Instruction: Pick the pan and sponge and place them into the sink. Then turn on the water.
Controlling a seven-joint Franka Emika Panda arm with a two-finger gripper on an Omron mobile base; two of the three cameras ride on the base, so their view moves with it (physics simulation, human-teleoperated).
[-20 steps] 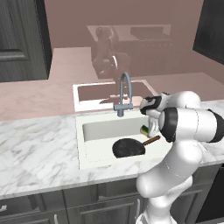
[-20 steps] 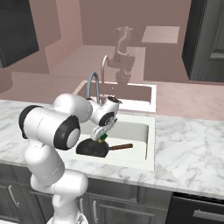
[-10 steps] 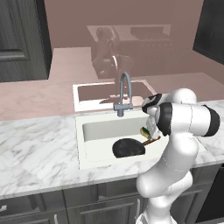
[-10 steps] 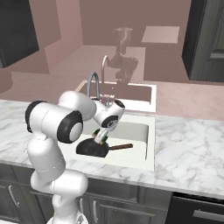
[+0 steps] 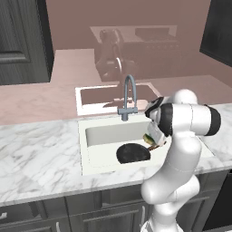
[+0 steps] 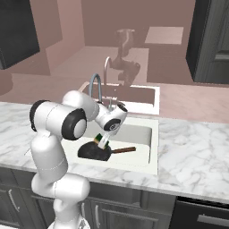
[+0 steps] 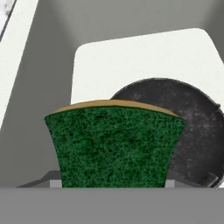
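The gripper [image 6: 102, 141] holds the sponge [image 7: 114, 144] above the pan [image 5: 133, 152] in the sink [image 5: 97, 137]. Light, soft and compressible, it is probably pinched across its narrow faces; the fingertips are hidden.

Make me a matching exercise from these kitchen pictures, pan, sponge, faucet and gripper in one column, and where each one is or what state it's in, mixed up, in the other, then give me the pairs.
Things:
1. pan
2. sponge
3. faucet
4. gripper

Places or states:
A. stands behind the sink, no water running
B. lies on the basin floor
C. hangs over the basin, closed on the sponge
D. held above the pan, green face to the hand camera

Pairs: 1-B, 2-D, 3-A, 4-C
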